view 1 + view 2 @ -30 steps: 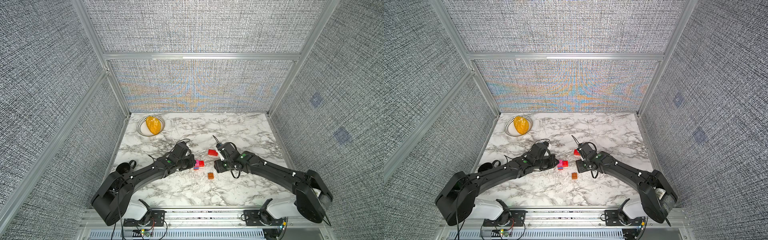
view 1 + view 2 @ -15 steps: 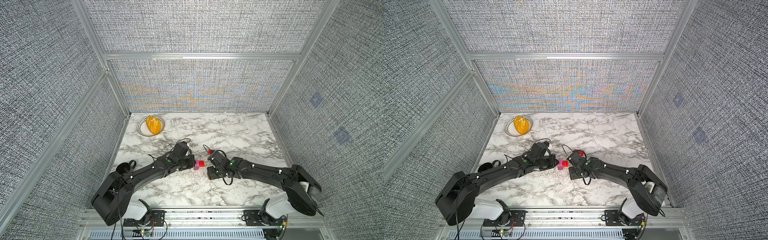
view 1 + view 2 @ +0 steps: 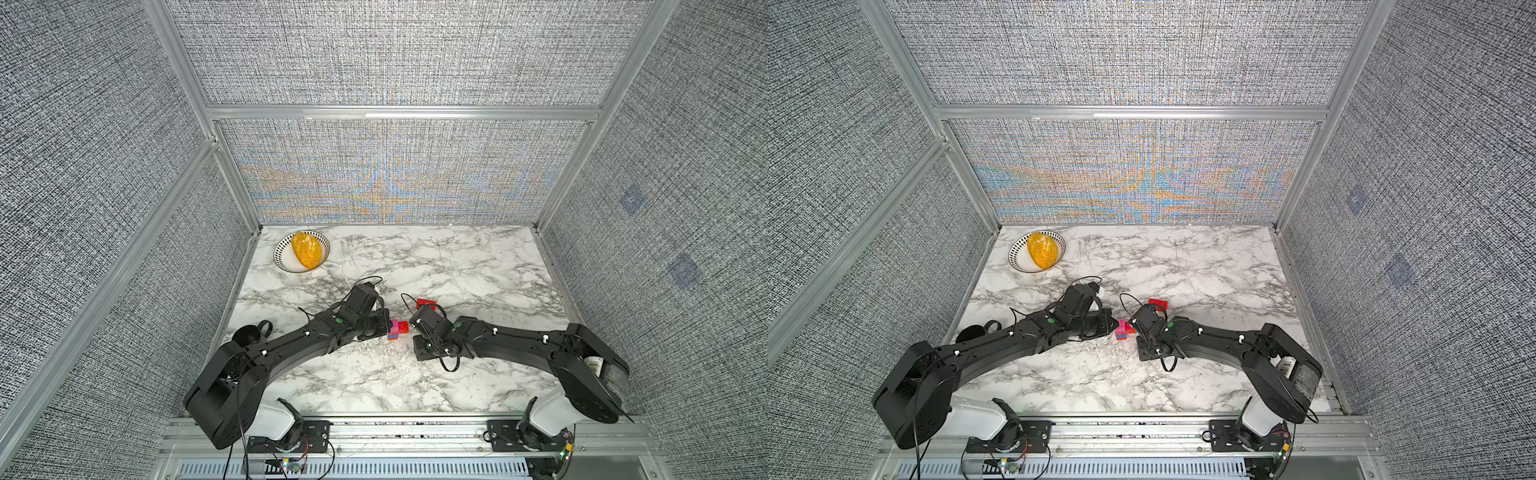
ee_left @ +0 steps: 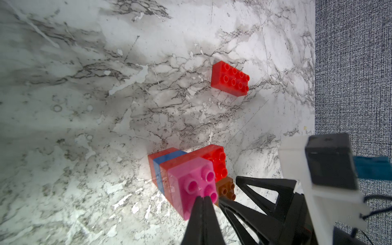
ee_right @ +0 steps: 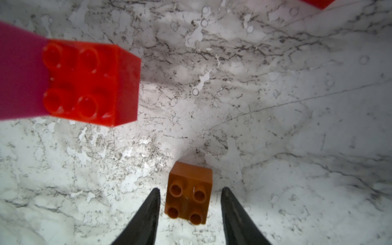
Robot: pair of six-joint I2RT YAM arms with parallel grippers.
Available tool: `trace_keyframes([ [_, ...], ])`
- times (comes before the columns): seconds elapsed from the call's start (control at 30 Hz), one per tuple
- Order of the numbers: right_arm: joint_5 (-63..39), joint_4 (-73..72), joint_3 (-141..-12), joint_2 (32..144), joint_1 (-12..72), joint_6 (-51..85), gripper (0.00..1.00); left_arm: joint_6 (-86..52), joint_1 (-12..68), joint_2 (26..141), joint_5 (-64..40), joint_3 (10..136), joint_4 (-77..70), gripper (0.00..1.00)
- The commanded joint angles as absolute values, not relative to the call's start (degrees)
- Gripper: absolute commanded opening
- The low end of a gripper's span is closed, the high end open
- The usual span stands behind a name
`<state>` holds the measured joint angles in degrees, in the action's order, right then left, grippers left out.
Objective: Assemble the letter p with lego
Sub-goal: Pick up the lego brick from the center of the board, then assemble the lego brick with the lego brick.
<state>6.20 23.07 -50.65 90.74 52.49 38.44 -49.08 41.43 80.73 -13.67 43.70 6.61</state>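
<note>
The letter p (image 4: 191, 182) is a stack of red, blue and pink lego (image 3: 398, 329) lying on the marble table, also in a top view (image 3: 1124, 329). My left gripper (image 4: 203, 198) is shut with its tips pressed against the pink brick's studded face. The orange brick (image 5: 188, 203) lies studs up beside the cluster, apart from it. My right gripper (image 5: 191, 189) is open and straddles this orange brick, with a gap on each side. A long red brick (image 4: 230, 79) lies loose farther back (image 3: 426, 302).
A white bowl (image 3: 282, 259) with a yellow-orange object in it stands at the back left corner. A black ring-shaped thing (image 3: 253, 332) lies by the left arm. Mesh walls close in the table's left, back and right sides.
My right arm has swung left toward the brick cluster and now covers the orange brick in the top views. The left arm and the cluster have not moved.
</note>
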Motion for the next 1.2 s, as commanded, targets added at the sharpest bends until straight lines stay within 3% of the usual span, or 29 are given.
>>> trace_keyframes([
  [0.0, 7.04, 22.94, -51.03, 91.29, 52.55, 38.82, 0.5, -48.25, 41.4, 80.43, -13.45, 43.62, 9.49, 0.0],
  [0.27, 6.53, 22.42, -51.02, 92.53, 52.56, 38.6, 0.46, -48.16, 41.4, 80.42, -13.49, 43.43, 9.49, 0.0],
  [0.6, 6.87, 22.84, -51.92, 91.07, 52.39, 37.98, 0.18, -48.22, 41.39, 80.76, -13.63, 43.37, 9.27, 0.0],
  [1.17, 10.03, 25.14, -60.65, 89.97, 49.66, 35.14, 0.16, -48.6, 41.41, 81.04, -13.8, 42.97, 9.23, 0.0],
])
